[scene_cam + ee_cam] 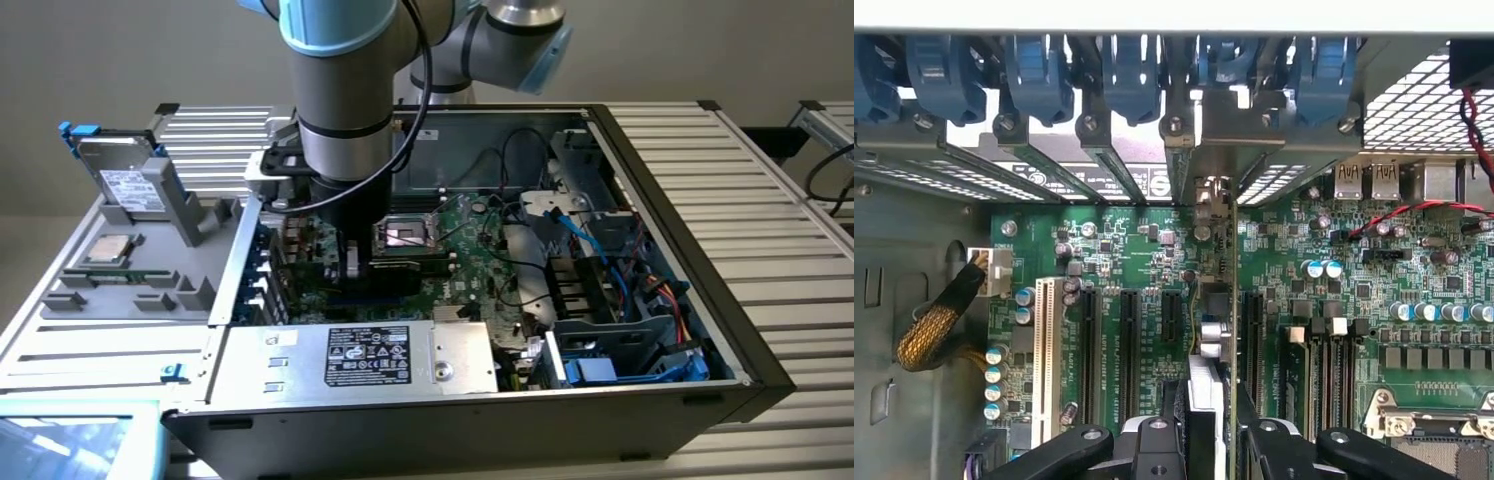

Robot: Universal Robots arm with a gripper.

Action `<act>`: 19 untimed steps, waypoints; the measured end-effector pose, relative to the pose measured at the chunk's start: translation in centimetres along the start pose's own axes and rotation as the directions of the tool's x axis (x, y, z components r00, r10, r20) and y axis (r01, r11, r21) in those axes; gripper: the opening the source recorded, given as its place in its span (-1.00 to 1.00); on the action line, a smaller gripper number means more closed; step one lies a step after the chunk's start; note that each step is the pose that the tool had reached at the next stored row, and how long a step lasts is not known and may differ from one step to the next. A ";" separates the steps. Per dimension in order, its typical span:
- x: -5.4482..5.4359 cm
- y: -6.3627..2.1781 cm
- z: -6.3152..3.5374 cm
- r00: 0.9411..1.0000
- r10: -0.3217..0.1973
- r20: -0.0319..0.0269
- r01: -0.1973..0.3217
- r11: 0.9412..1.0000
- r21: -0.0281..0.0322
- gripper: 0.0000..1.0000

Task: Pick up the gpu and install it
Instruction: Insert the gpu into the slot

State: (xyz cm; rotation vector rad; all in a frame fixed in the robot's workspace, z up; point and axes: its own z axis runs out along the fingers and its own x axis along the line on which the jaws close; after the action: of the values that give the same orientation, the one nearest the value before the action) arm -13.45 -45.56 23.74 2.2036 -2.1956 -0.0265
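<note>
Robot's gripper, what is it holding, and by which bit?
The black gripper clamps the thin green-and-black gpu card, seen edge-on, by its long edge facing away from the green motherboard.

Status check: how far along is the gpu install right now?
Done: the gpu is picked up. In hand: the gripper grips it edge-on inside the computer case, over the expansion slots of the motherboard. Left: seating; I cannot tell whether it is fully in its slot.

The arm [340, 150] pretty much hid the gpu [1220, 270] in the exterior view. The gripper [1211, 405] fingers [1170, 425] got chopped off by the frame edge, and the power supply label [380, 355] was too tiny to read.
</note>
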 end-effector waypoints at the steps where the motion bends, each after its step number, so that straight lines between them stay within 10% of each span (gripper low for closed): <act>1: 0.0 0.00 0.00 1.000 0.000 0.000 0.000 1.000 0.000 -0.42; 19: 0.3 -0.03 0.00 1.000 0.000 0.005 0.000 1.000 0.000 -0.42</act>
State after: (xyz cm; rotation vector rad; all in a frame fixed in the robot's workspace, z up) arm -13.42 -45.90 23.74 2.2064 -2.1977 -0.0328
